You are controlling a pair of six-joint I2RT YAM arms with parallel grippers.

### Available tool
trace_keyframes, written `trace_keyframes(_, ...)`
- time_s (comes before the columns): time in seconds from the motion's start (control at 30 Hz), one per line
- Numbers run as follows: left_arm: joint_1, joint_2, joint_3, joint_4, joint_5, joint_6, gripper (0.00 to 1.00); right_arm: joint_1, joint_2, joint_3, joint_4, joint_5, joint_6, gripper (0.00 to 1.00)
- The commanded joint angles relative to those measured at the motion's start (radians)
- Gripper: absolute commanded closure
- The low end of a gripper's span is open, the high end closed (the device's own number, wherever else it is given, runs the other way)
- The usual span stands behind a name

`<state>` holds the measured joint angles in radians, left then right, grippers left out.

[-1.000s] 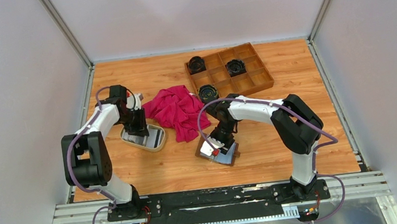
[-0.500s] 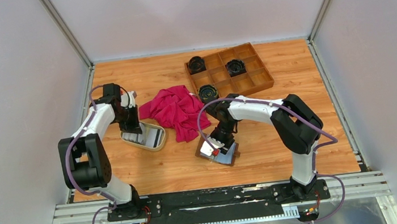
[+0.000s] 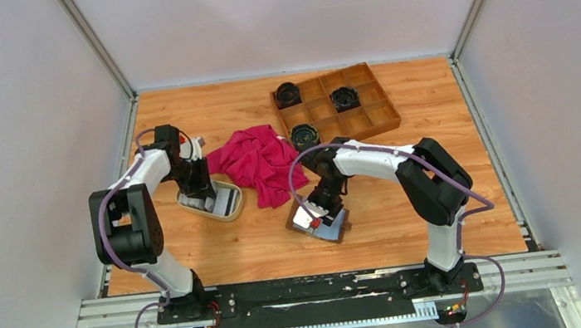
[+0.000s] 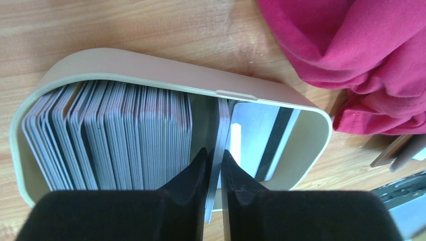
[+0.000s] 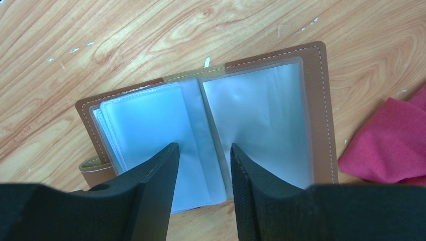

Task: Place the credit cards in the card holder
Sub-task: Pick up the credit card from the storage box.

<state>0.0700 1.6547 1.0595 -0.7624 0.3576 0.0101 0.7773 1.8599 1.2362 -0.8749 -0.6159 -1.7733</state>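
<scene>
The credit cards (image 4: 115, 128) stand on edge as a grey stack in a cream oval dish (image 4: 150, 68), seen at the left in the top view (image 3: 216, 200). My left gripper (image 4: 211, 158) is shut on a few credit cards (image 4: 221, 125) standing apart from the stack inside the dish. A white card with a dark stripe (image 4: 261, 135) leans at the dish's right end. The card holder (image 5: 321, 100) lies open on the table with clear pockets up, also in the top view (image 3: 320, 226). My right gripper (image 5: 203, 150) is open, its fingertips over the holder's middle fold.
A crumpled pink cloth (image 3: 258, 161) lies between dish and holder; it also shows in the left wrist view (image 4: 361, 50). A brown wooden compartment tray (image 3: 334, 107) with three black round parts stands at the back right.
My left arm shifted a little left over the dish and came back slightly right. The right arm and the holder have not moved.
</scene>
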Motion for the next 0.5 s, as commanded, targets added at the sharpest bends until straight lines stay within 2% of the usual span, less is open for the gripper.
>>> trace_keyframes(0.0,0.011,0.007,0.020,-0.009,0.001,0.007,0.93,0.025,0.033,0.000,-0.042,0.007,-0.009,0.54)
trace_keyframes(0.03,0.013,-0.003,0.018,-0.008,0.005,0.005,0.99,0.025,0.033,0.000,-0.042,0.007,-0.009,0.54)
trace_keyframes(0.27,0.051,-0.054,0.003,0.006,0.086,-0.006,1.00,0.025,0.033,0.000,-0.044,0.004,-0.009,0.54)
trace_keyframes(0.37,0.057,-0.017,0.002,0.008,0.122,-0.004,0.91,0.025,0.032,0.000,-0.044,0.005,-0.009,0.54)
trace_keyframes(0.47,0.056,0.010,0.008,0.009,0.161,-0.001,0.87,0.025,0.033,-0.001,-0.044,0.006,-0.009,0.54)
